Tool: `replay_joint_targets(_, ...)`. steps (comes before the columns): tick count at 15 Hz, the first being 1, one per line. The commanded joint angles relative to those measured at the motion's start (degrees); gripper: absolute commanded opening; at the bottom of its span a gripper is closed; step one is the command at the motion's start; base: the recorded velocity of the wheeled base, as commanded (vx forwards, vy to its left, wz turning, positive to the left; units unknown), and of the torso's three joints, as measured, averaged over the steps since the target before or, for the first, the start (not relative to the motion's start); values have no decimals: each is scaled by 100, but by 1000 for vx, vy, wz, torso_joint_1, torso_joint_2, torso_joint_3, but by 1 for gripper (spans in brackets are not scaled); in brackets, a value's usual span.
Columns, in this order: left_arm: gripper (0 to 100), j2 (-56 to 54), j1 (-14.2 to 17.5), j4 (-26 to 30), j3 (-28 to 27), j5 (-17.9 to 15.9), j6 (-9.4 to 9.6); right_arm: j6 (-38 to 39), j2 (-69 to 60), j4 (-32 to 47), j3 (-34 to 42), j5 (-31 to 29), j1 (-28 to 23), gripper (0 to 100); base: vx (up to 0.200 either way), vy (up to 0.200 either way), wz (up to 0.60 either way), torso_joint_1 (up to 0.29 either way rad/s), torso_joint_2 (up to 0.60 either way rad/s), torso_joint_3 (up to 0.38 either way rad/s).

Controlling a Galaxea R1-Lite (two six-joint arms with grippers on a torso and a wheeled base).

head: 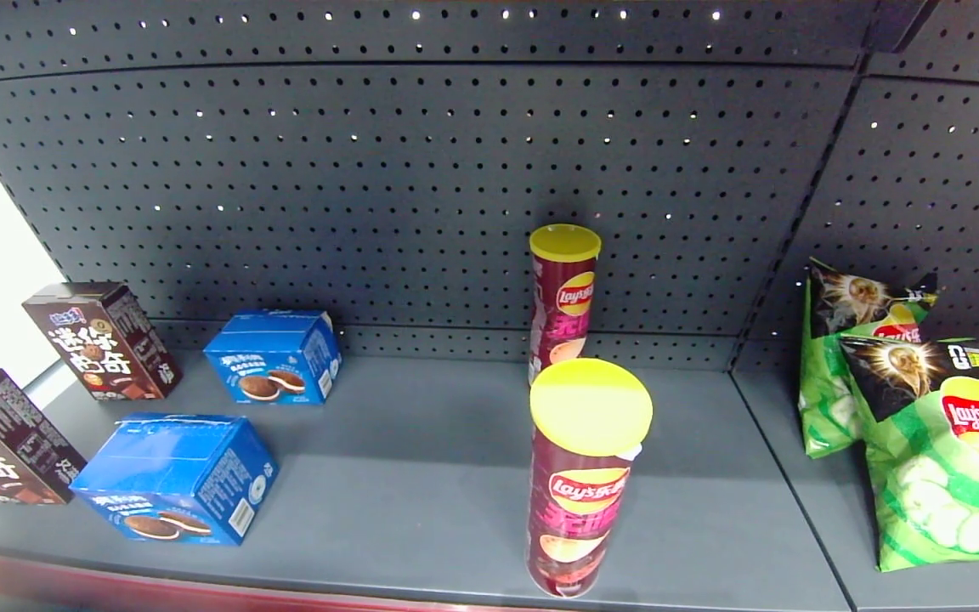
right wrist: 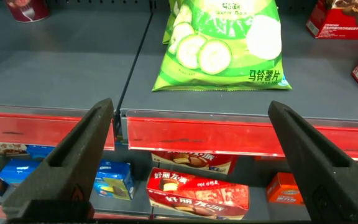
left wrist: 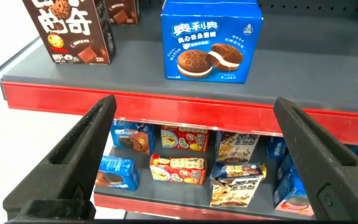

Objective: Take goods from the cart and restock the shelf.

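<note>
The left gripper (left wrist: 194, 104) has its 2 fingers spread wide with nothing between them. It hangs in front of the red front lip (left wrist: 166, 106) of the shelf (head: 421, 476), level with that lip. The right gripper (right wrist: 190, 106) is spread just as wide and is also empty, facing the same lip further along. No goods are in hand, so the step in hand is judged to be fetching an item before any placing.

Just past the left gripper, the front blue cookie box (left wrist: 210, 40) sits close to the shelf's front edge, with a brown box (left wrist: 67, 31) beside it. A 2nd blue box (head: 273, 355) and a 2nd brown box (head: 103, 340) stand further back. Just past the right gripper, a green chip bag (right wrist: 222, 43) lies with its bottom seam near the edge. A 2nd bag (head: 846, 357) leans behind it against the pegboard (head: 370, 187).

Between the boxes and the bags stand 2 upright chip cans. The front can (head: 587, 476) is near the edge and the rear can (head: 563, 297) is at the back wall. More packets fill the lower shelf (left wrist: 179, 168).

Both grippers sit level with the lip, so a straight push forward would likely strike it. The front can is tall and narrow, so a brush from an arm or an incoming item could topple it off the edge. The front bag could be dragged forward and slide off if a finger catches its seam.
</note>
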Motion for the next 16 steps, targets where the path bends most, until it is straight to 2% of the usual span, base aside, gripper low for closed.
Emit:
replay_joint_targets(1, 100, -1, 2, 0, 1, 0, -6, 1, 7, 0, 0, -5, 2, 100, 0, 200, 0, 2, -2, -2)
replay_joint_targets(2, 100, -1, 2, 0, 1, 0, 3, 1, 7, 0, 0, 4, 2, 100, 0, 200, 0, 2, -2, 7)
replay_joint_targets(4, 100, -1, 2, 0, 1, 52, -41, 1, 7, 0, 0, -5, 2, 100, 0, 0, 0, 0, 0, 0)
replay_joint_targets(8, 100, -1, 2, 0, 1, 8, -6, 1, 7, 0, 0, 4, 2, 100, 0, 0, 0, 0, 0, 0)
replay_joint_targets(11, 100, -1, 2, 0, 1, -9, 3, -8, 7, 0, 0, -5, 2, 100, 0, 200, 0, 2, 4, 4)
replay_joint_targets(15, 100, -1, 2, 0, 1, -27, 3, 1, 7, 0, 0, -5, 2, 100, 0, 0, 0, 0, 0, 0)
replay_joint_targets(16, 100, -1, -7, 0, 1, -27, 3, 1, 7, 0, 0, -5, 2, 100, -200, 0, 0, 2, 2, 2)
